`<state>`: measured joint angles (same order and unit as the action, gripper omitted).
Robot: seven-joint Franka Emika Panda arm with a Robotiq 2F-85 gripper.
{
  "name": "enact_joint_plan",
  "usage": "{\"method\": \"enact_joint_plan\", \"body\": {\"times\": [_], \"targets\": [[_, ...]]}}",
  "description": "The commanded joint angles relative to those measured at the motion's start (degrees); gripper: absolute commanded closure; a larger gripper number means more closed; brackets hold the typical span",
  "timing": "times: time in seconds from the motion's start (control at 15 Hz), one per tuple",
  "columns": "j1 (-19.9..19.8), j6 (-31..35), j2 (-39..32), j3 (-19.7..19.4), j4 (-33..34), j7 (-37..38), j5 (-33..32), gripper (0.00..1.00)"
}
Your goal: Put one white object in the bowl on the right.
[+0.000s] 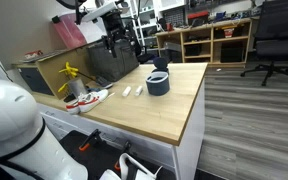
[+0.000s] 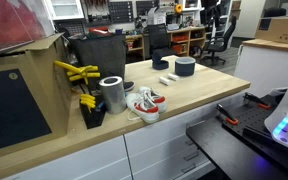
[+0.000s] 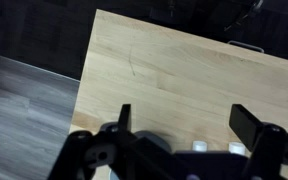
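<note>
In an exterior view, the dark blue-grey bowl (image 1: 158, 82) sits on the wooden counter (image 1: 154, 115). 1 white object (image 1: 138, 91) lies just beside it and its twin (image 1: 127, 92) a little farther off, both between the bowl and a pair of white-and-red sneakers (image 1: 87, 99). The robot arm (image 1: 112, 12) hangs high behind the bowl, apart from everything on the counter.

In an exterior view from the counter's other end, a white object (image 2: 165, 80) lies near the bowl (image 2: 185, 66), on the side facing a metal cup (image 2: 112, 93) and the sneakers (image 2: 144, 103). The bowl's inside cannot be read.

In the wrist view, the pincer (image 3: 184, 118) is spread wide and empty above bare counter (image 3: 164, 70). 2 pale specks at the lower edge are probably the white pieces, though too small to be sure.

The step in hand appears to be the approach, with no piece picked up yet. The next move calls for lowering the spread pincer squarely over 1 piece, pinching it cleanly, then carrying it over the bowl's rim.
</note>
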<state>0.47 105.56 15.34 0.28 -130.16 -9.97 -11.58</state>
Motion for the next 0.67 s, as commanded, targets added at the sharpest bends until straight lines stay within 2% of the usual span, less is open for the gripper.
{"method": "enact_joint_plan", "body": {"times": [0.0,0.13,0.4,0.47,0.6], "targets": [[0.2,-0.11,-0.02,-0.17,0.09,0.04,-0.02,0.0],[0.2,-0.1,-0.02,-0.17,0.09,0.04,-0.02,0.0],[-0.36,-0.35,-6.06,-0.4,6.84,-1.16,-3.42,0.0],[1.3,0.96,-11.53,1.8,10.71,1.99,-3.42,0.0],[2.35,3.47,-15.8,3.06,14.18,2.16,-3.61,0.0]]}}
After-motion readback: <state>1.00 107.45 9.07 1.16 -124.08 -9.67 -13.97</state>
